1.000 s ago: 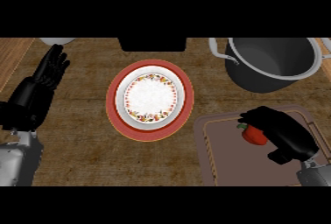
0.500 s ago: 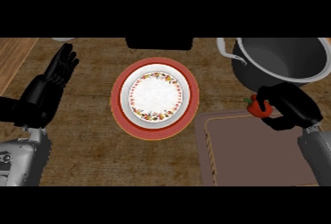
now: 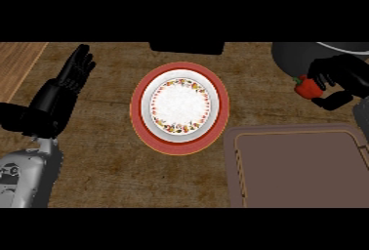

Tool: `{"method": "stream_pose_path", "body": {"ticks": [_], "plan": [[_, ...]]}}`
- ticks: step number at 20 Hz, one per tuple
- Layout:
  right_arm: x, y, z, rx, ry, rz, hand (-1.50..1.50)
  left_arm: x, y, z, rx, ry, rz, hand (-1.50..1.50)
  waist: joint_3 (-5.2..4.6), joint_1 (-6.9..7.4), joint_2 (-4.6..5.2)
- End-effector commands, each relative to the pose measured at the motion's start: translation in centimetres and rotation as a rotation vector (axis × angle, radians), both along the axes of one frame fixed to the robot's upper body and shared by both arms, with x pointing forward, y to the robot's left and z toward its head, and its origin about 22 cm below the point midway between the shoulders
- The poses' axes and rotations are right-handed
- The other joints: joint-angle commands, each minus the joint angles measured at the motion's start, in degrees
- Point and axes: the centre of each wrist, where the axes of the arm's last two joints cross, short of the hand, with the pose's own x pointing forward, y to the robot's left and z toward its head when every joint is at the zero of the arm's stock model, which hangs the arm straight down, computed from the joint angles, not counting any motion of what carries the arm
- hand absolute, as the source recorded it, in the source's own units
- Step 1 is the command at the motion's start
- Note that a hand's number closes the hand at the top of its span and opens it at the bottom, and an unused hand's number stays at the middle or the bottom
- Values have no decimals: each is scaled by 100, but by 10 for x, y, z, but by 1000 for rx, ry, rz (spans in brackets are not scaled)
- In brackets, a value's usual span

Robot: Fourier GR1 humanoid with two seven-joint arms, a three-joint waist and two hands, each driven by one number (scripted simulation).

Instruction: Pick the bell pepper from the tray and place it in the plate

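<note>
At far right, the right hand (image 3: pixel 340 80) pinches a red bell pepper (image 3: pixel 308 88) between curled fingers and thumb.
Pepper is above the brown tray (image 3: pixel 297 168), well right of the plate (image 3: pixel 179 107). Left hand (image 3: pixel 63 90) rests at left, fingers straight together.

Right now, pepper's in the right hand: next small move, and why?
Probably carry it left toward the plate. The right robot hand holds the pepper off the tray, beside the pot, with the plate well to its left.
</note>
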Motion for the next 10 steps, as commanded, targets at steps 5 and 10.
{"method": "stream_pose_path", "body": {"ticks": [5,10], "plan": [[36,33,36,318,-34,300,150,2,8,1,13,17,42,0,-6,-228,-93],[42,40,46,509,26,434,150,-14,23,-7,10,27,55,0,-14,-323,-149]]}}
